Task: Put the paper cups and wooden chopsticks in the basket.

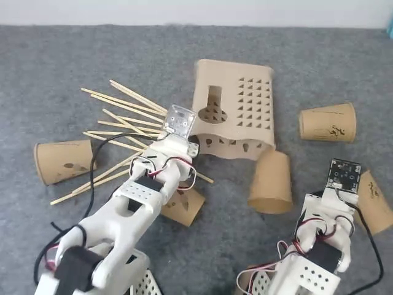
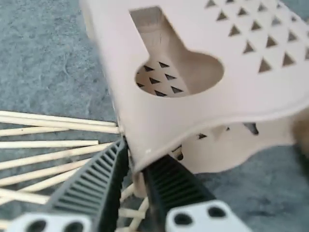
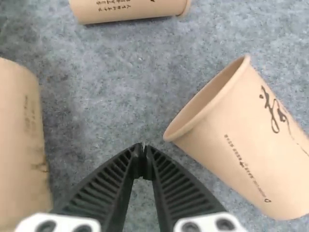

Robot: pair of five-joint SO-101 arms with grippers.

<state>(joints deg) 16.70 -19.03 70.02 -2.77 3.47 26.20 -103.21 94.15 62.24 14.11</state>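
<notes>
L gripper [image 2: 136, 153] clamping basket [image 2: 159, 116] corner, chopsticks [image 2: 53, 144] partly hidden behind both

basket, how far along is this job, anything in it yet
Nothing looks done yet: the basket lies tipped over with nothing seen inside, six cups lie loose around it and the chopsticks are scattered beside it. In hand: the left gripper is clamped on the basket's edge; the right gripper is shut and empty beside a cup. Left: every cup and chopstick.
</notes>
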